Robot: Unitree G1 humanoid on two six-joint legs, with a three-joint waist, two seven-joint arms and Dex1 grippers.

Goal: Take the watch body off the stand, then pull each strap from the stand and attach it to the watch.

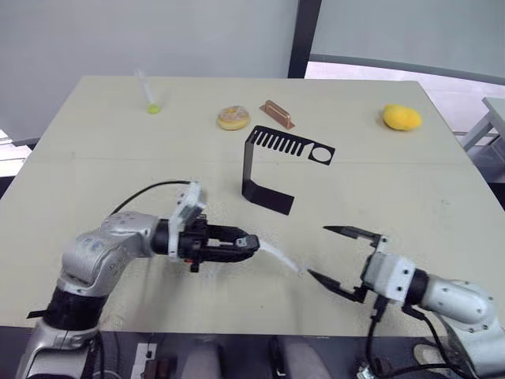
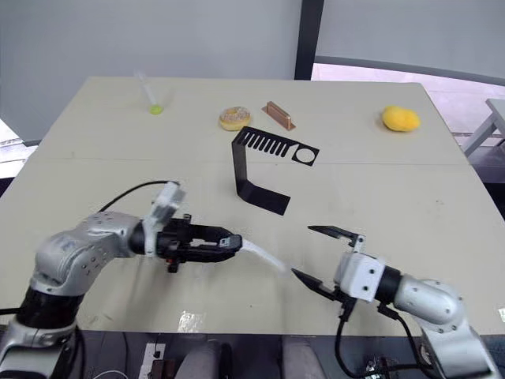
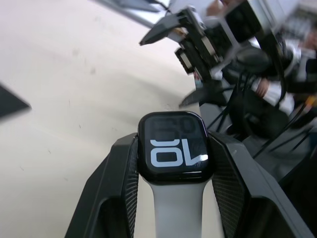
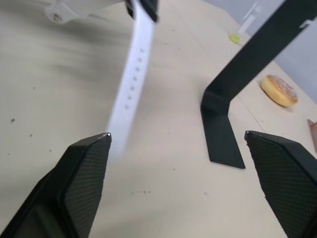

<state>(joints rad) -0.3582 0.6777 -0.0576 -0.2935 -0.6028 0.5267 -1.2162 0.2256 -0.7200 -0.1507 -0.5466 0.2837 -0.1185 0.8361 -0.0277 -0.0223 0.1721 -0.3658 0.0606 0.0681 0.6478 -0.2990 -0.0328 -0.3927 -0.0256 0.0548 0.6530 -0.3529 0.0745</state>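
My left gripper [image 1: 249, 241] is shut on the watch body [image 3: 173, 148], a small black case with white digits held between both fingers. One white strap [image 3: 178, 208] runs from the case back toward the wrist. A second white strap [image 1: 278, 257] reaches out from the case across the table toward my right gripper [image 1: 319, 253]. That gripper is open, and the strap's free end [image 4: 119, 134] lies just beside one fingertip [image 4: 94, 148]. The black stand [image 1: 268, 158] stands upright behind both grippers, with nothing on its slotted top plate.
Along the far side of the table lie a clear tube with a green end [image 1: 150, 99], a donut [image 1: 233, 118], a copper-brown block [image 1: 278, 114] and a yellow fruit [image 1: 402, 118]. The table's front edge [image 1: 260, 332] is close below both grippers.
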